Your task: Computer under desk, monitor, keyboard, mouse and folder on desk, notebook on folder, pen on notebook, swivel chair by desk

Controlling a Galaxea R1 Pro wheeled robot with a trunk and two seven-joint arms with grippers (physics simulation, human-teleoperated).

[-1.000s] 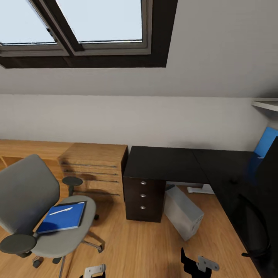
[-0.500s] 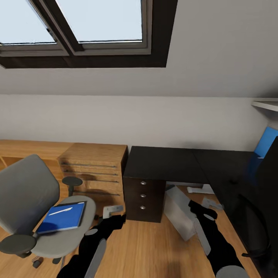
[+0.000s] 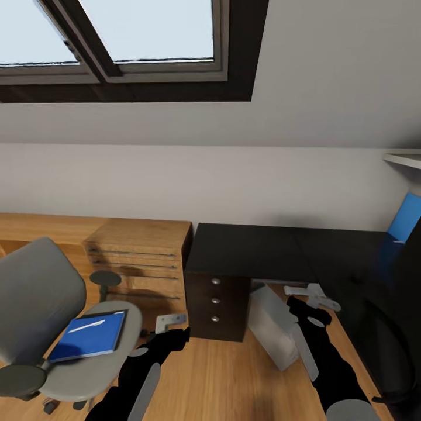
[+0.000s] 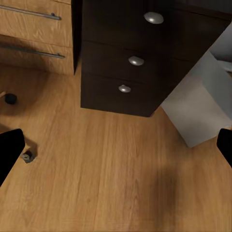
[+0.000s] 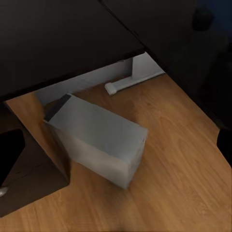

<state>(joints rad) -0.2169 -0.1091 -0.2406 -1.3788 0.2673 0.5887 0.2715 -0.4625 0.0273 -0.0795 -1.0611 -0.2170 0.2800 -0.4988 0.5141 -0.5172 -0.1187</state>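
Change: right gripper (image 3: pixel 320 297) has lifted toward desk (image 3: pixel 251 248) | left gripper (image 3: pixel 171 323) unmoved | both spread wide, empty | folder (image 3: pixel 88 336) awaits pickup from chair (image 3: pixel 41 292)

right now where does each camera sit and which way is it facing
Head view: on the head, looking forward and down at the chair, the desk and the computer; both dark arms show, left gripper and right gripper.
Left wrist view: on the left arm, looking down at the floor and the drawer cabinet; dark fingers at the edges.
Right wrist view: on the right arm, looking down at the computer by the desk.
Shared: the computer appears in all three.
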